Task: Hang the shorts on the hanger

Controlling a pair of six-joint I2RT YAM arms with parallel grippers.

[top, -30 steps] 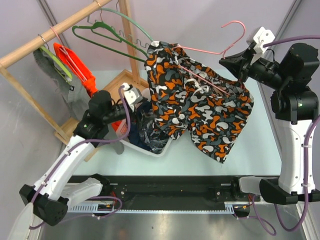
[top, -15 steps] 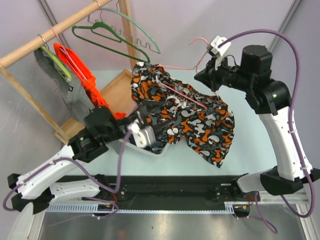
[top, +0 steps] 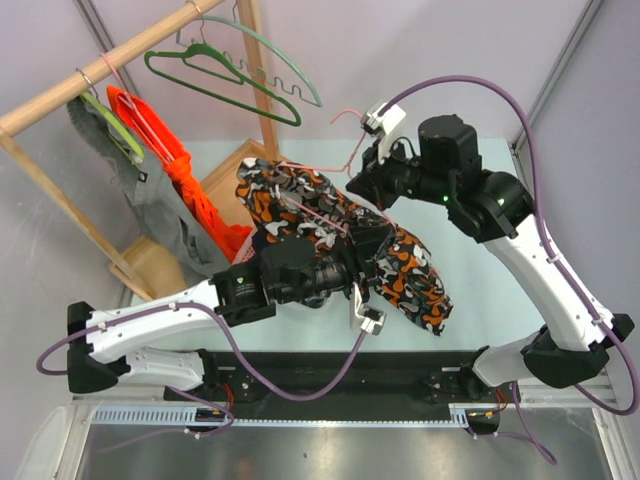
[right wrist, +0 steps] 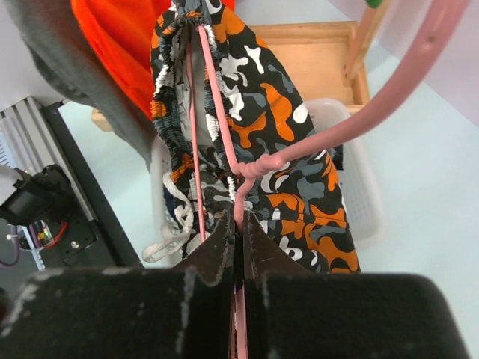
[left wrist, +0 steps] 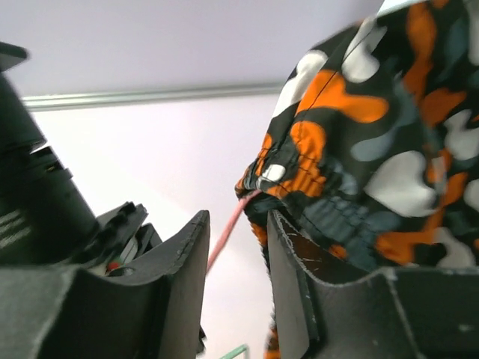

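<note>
The shorts (top: 400,270) hang draped over the hanger (top: 345,135), above the middle of the table. My right gripper (top: 366,182) is shut on the hanger's wire just below its twisted neck; in the right wrist view the wire (right wrist: 337,138) runs up from my closed gripper (right wrist: 239,224) and the shorts (right wrist: 262,127) hang beyond. My left gripper (top: 372,258) is open at the right end of the shorts' waistband. In the left wrist view the gripper (left wrist: 236,250) has a pink wire (left wrist: 228,232) passing through its gap, and the shorts (left wrist: 374,149) lie against the right finger (left wrist: 299,292).
A wooden rack (top: 110,65) at the back left carries a dark green hanger (top: 215,75), a pale green wavy hanger (top: 285,70), an orange garment (top: 170,155) and grey clothes (top: 140,195). A white basket (right wrist: 352,172) sits below the shorts, by the rack's wooden base (top: 225,170).
My right arm has carried the hanger and shorts leftward and lower. My left arm has swung right from the basket and now reaches across in front of the shorts.
</note>
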